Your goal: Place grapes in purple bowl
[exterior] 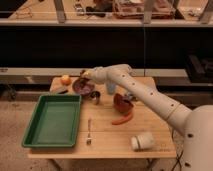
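Note:
The purple bowl stands at the back left of the wooden table. My gripper hangs right over the bowl's far rim, with the white arm reaching in from the right. A dark reddish clump that looks like the grapes sits inside the bowl, just under the gripper. I cannot tell whether the gripper still holds it.
An orange fruit lies left of the bowl. A steel cup, a blue cup, a reddish-brown bowl and a carrot stand to its right. A green tray, a fork and a tipped white cup are nearer the front.

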`<action>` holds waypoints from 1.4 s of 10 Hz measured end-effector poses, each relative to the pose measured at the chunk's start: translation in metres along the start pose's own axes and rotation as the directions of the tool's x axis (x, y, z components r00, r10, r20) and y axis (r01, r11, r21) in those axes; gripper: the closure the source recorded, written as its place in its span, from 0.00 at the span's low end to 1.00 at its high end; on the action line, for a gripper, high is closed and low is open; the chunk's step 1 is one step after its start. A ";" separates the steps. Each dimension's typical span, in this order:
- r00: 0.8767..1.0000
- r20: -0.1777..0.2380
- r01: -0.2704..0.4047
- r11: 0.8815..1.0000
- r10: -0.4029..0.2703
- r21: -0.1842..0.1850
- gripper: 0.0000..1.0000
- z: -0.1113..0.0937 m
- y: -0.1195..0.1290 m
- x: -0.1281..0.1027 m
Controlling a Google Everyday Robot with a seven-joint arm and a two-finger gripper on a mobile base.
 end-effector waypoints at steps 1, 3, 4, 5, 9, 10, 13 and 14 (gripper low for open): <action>1.000 0.005 -0.001 1.000 0.001 -0.008 1.00 0.004 0.004 -0.001; 1.000 0.018 -0.001 1.000 0.001 -0.027 0.98 0.015 0.010 -0.001; 1.000 0.019 -0.003 0.999 0.003 -0.039 0.92 0.021 0.010 0.001; 1.000 0.019 -0.008 0.998 0.009 -0.057 0.82 0.027 0.012 0.005; 0.999 0.009 -0.039 0.992 0.041 -0.117 0.40 0.044 0.028 0.024; 0.999 0.009 -0.051 0.992 0.053 -0.117 0.30 0.044 0.032 0.026; 0.996 0.010 -0.084 0.992 0.085 -0.090 0.20 0.044 0.037 0.033; 0.996 0.010 -0.083 0.992 0.084 -0.090 0.20 0.043 0.037 0.033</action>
